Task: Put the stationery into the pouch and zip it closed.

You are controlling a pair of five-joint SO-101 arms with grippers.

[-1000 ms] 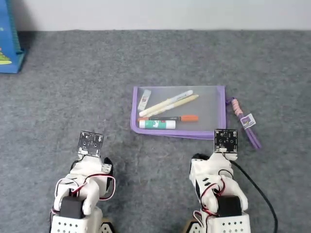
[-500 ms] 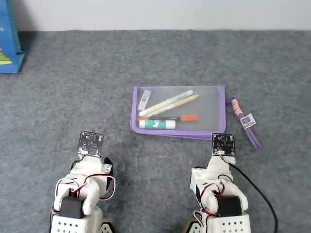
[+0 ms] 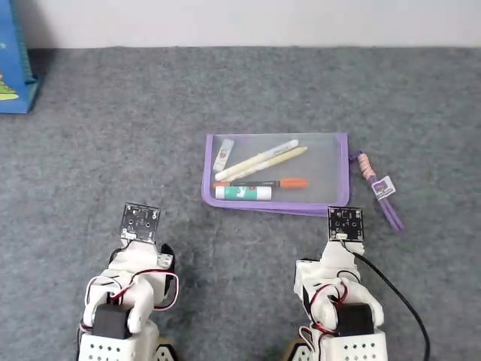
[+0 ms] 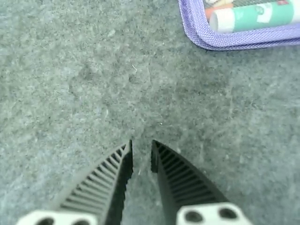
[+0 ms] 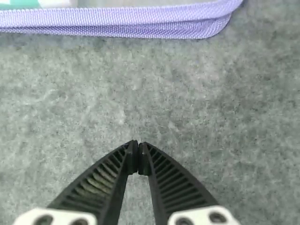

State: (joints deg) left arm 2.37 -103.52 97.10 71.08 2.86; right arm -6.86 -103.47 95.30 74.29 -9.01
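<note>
The pouch lies flat on the grey-felted desk, a little right of the middle and farther out than both arms. It is translucent with a purple edge. Through its top face the stationery shows inside, gathered in its left half: a small white piece at the far left corner, two pale yellow pens lying at a slant, an orange pen and, nearest, a green-and-white glue stick. From the pouch's right end a purple strap with a small tag trails toward the near right across the felt.

The left arm sits folded at the near left. Its hand hangs just over bare felt with its fingers a narrow gap apart and nothing between them. The pouch's near left corner and the glue stick's end lie ahead of it and to its right, well apart from the fingertips.

The right arm sits at the near right, and a black cable curves away on its right. Its hand is over felt just short of the pouch's near edge, tips pressed together on nothing. Open felt lies between each hand and the pouch.

A blue box stands at the far left edge, well away from everything else.
</note>
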